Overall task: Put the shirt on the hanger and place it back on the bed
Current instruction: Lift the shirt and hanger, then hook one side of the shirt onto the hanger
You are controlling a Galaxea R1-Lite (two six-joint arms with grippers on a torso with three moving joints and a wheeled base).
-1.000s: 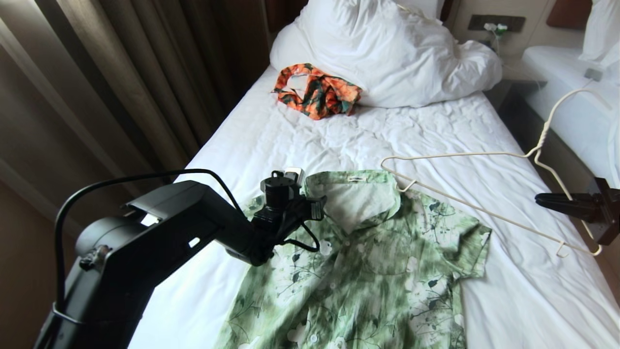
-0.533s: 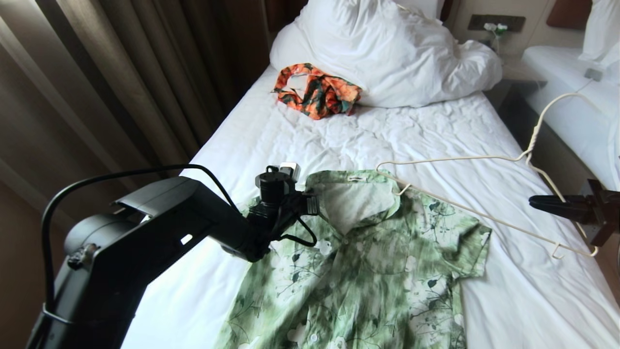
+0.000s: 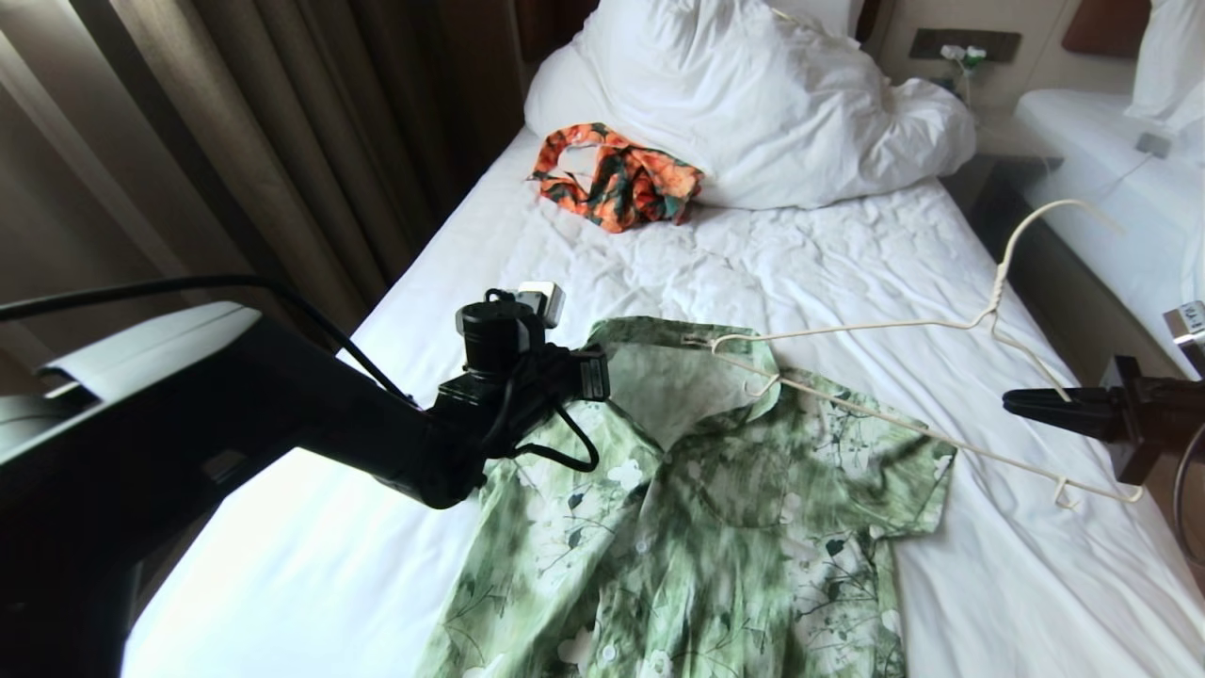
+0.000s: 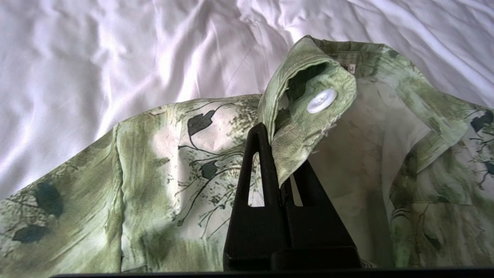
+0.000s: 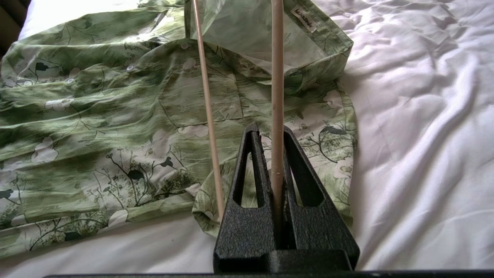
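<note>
So the L gripper (image 4: 276, 154) is clamped on the collar edge of the green floral shirt (image 3: 715, 527), which lies flat on the bed (image 3: 527, 245) w/ front up. R gripper (image 5: 272, 154) is pinched on the cream wire hanger (image 3: 904, 414) — far tip just over the collar, hook pointing up.

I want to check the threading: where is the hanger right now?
In the head view the hanger is on the right, held by the right end effector, its far tip at the shirt collar.

L gripper (image 4: 276, 154) fingers pinched shut; R gripper (image 5: 270, 154) likewise clamped.
</note>
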